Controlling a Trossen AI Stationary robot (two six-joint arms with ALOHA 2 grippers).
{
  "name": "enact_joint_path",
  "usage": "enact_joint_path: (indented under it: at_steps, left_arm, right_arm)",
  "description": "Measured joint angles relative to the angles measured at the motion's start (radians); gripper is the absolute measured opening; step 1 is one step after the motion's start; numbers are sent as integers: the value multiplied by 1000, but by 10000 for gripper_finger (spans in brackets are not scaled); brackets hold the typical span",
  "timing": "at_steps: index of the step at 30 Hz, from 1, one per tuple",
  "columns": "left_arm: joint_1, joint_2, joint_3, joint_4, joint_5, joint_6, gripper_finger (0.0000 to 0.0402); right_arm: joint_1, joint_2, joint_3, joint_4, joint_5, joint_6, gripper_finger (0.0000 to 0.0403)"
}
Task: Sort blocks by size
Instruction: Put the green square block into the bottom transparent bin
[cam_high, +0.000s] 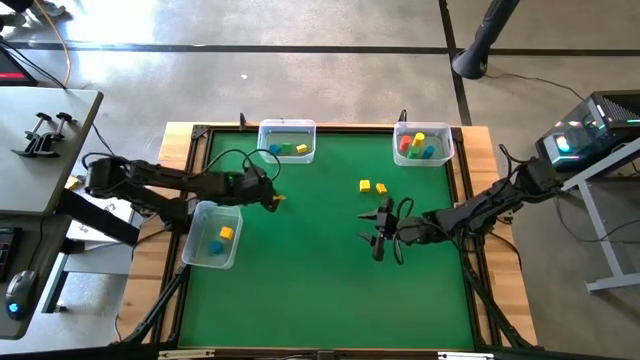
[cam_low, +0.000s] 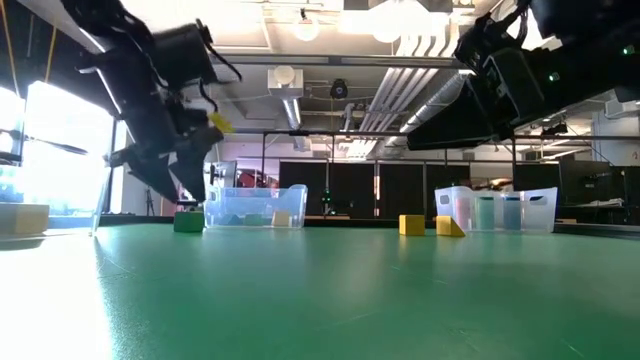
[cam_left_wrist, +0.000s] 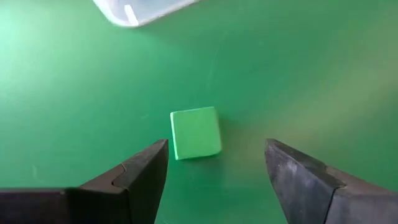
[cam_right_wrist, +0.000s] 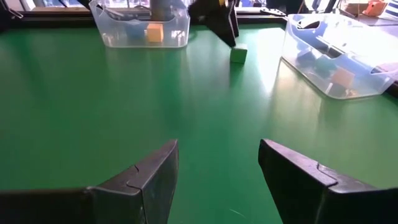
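Note:
A green cube (cam_left_wrist: 196, 132) rests flat on the green table; it also shows in the low view (cam_low: 188, 221) and the right wrist view (cam_right_wrist: 238, 54). My left gripper (cam_left_wrist: 214, 168) hovers just above it, open and pointing down; it stands at the table's left in the high view (cam_high: 270, 196). Its fingers touch nothing. Two yellow blocks (cam_high: 365, 185) (cam_high: 381, 187) lie right of centre toward the far edge. My right gripper (cam_high: 380, 230) is open and empty at centre right, over bare table (cam_right_wrist: 217, 168).
A clear bin (cam_high: 213, 235) with a blue and a yellow block stands near the table's left edge. Two more clear bins stand at the far edge, one (cam_high: 287, 140) with blue, green and yellow blocks, the other (cam_high: 422, 143) with several blocks.

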Motion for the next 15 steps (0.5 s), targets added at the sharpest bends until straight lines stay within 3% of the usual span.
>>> enact_joint_path:
  at_steps: [9,15]
  left_arm:
    - [43,164,0,71,46,45,232]
    - [56,199,2,121,53,69,183]
  right_arm:
    - [0,0,0,-1,-1,6,222]
    - [0,0,0,-1,-1,6,222]
